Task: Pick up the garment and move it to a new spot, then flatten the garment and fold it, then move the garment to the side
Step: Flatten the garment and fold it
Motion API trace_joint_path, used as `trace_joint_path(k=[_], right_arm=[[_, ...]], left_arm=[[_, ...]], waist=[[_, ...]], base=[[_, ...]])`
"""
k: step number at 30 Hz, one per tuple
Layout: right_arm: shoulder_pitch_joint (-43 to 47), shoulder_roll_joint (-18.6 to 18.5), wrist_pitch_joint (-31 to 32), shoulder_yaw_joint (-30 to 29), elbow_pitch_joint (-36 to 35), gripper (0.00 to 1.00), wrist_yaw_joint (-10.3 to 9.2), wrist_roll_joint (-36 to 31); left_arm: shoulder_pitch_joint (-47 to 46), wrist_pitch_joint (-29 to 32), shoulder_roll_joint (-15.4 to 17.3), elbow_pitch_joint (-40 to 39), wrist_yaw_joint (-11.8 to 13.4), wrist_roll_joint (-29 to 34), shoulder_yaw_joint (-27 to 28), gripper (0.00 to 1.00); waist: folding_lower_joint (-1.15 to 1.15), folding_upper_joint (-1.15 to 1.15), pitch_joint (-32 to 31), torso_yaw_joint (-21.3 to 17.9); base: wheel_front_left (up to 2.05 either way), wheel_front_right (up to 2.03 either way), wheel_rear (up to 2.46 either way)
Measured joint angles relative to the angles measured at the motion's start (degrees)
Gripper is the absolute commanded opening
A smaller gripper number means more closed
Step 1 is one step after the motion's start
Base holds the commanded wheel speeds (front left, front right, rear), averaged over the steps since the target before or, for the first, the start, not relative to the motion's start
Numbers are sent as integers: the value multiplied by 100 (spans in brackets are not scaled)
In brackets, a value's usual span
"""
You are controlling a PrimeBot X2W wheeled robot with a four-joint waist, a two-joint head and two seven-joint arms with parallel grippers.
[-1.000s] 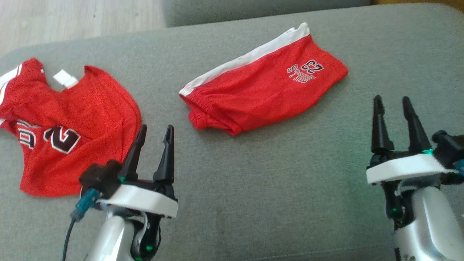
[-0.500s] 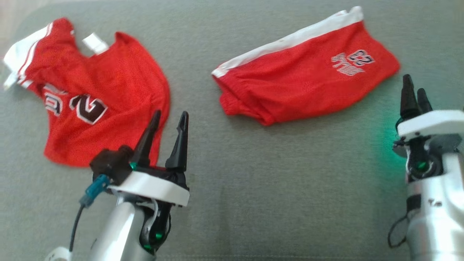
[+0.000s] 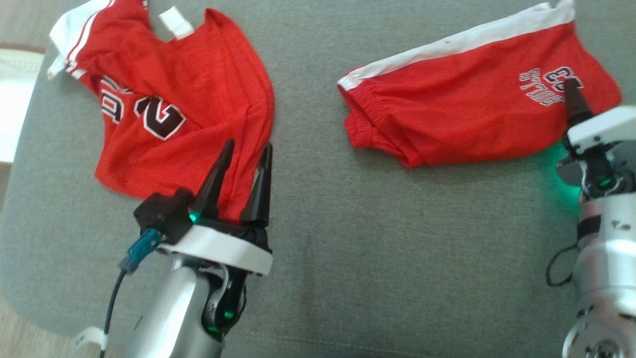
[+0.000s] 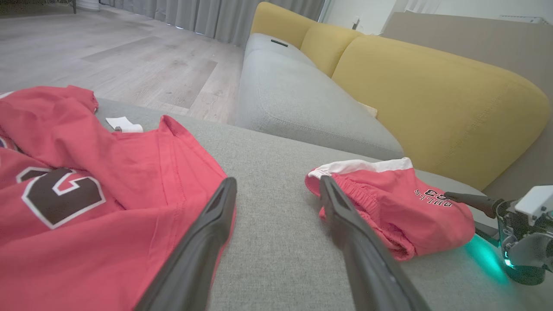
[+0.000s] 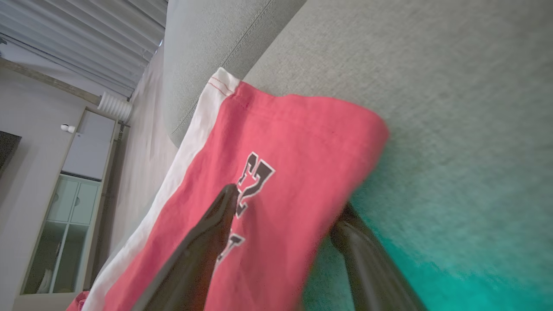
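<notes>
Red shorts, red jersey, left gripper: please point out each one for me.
red shorts [image 3: 462, 107], head view, middle of the red cloth.
red jersey [image 3: 223, 87], head view, plain red cloth beside the number.
left gripper [image 3: 248, 144], head view, midway between its fingertips.

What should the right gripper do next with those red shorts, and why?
Probably shut the right gripper on the red shorts. In the right wrist view its open fingers straddle the fabric edge by the number print, one over the cloth and one at its border near the grey cushion, so a pinch looks ready before any lift.
</notes>
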Motion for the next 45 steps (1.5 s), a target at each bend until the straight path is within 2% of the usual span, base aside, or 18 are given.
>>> trace_joint_path(k=[13, 14, 15, 23, 30, 34, 38, 45], right_arm=[[-835, -198, 197, -654, 568, 100, 0, -976], [-879, -213, 197, -687, 597, 59, 0, -1022], [-915, -226, 194, -710, 616, 0, 0, -1083], [-975, -172, -160, -654, 717, 0, 0, -1258], [-730, -34, -661, -541, 597, 0, 0, -850], [-336, -33, -1087, -382, 259, 0, 0, -832], [86, -23, -1372, -535, -71, 0, 0, -842], [926, 69, -1480, -935, -705, 0, 0, -886]], left_arm=[[-179, 0, -15, -107, 99, -203, -211, 100], [-182, 0, -15, -107, 99, -204, -211, 100], [-184, 0, -15, -107, 100, -212, -211, 100], [-203, 0, -16, -98, 104, -243, -210, 100], [-203, 0, -16, -101, 100, -392, -178, 100], [-195, 0, -18, -82, 98, -330, -152, 100], [-121, 0, -18, -71, 99, -323, -58, 100], [167, 0, -16, 16, 43, -211, -20, 100]], waist=[[0, 0, 271, 382], [0, 0, 286, 393], [0, 0, 298, 400], [0, 0, 271, 305], [0, 0, 118, 86], [0, 0, -5, -66], [0, 0, -165, -240], [0, 0, -476, -570]], base=[[0, 0, 0], [0, 0, 0], [0, 0, 0], [0, 0, 0], [0, 0, 0], [0, 0, 0], [0, 0, 0], [0, 0, 0]])
